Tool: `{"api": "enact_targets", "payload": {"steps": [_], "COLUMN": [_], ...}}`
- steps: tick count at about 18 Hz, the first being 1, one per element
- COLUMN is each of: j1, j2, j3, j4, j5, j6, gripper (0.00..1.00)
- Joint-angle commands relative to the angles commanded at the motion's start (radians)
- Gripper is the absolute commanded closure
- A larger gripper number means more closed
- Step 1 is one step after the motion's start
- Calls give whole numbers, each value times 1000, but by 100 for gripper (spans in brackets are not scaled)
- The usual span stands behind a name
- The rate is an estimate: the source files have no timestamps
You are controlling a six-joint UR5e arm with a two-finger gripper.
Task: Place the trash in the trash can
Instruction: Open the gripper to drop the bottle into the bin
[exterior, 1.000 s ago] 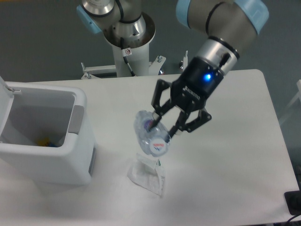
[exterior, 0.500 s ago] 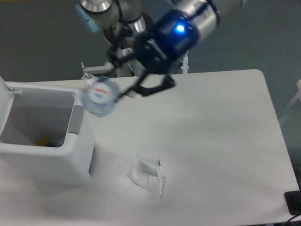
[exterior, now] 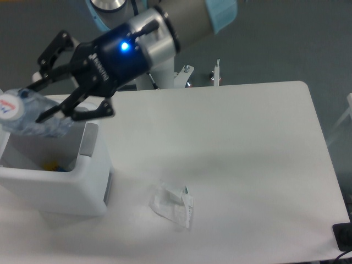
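Observation:
My gripper (exterior: 37,103) is shut on the clear plastic water bottle (exterior: 25,116), which lies tilted between the fingers, its pink-labelled end facing the camera at the far left. The bottle hangs just above the open top of the white trash can (exterior: 55,190) at the table's left edge, over its back left part. The can's lid is mostly hidden behind the bottle. The crumpled white wrapper (exterior: 174,204) lies flat on the table, to the right of the can and well away from the gripper.
A small yellow and blue item (exterior: 52,164) sits at the bottom of the can. The arm's base (exterior: 157,74) and metal brackets (exterior: 215,74) stand at the table's back edge. A dark object (exterior: 343,236) pokes in at the bottom right corner.
The gripper has carried the bottle up from beside the wrapper and leftward across the table, until it hangs over the open can. The wrapper has stayed where it was.

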Motion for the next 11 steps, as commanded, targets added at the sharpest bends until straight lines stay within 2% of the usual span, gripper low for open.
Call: {"api": "enact_targets", "payload": {"steps": [3, 4, 5, 6, 7, 11], "j1": [-12, -12, -12, -14, -14, -2], "j2": [-17, -15, -5, 4, 17, 21], "j3": [-20, -29, -44, -54, -61, -71], "j4": [8, 9, 11, 12, 11, 9], "j5": [3, 17, 43, 55, 67, 86], "j6": [3, 14, 18, 21, 21, 20], "gripper": [46, 28, 22, 10, 2, 0]}}
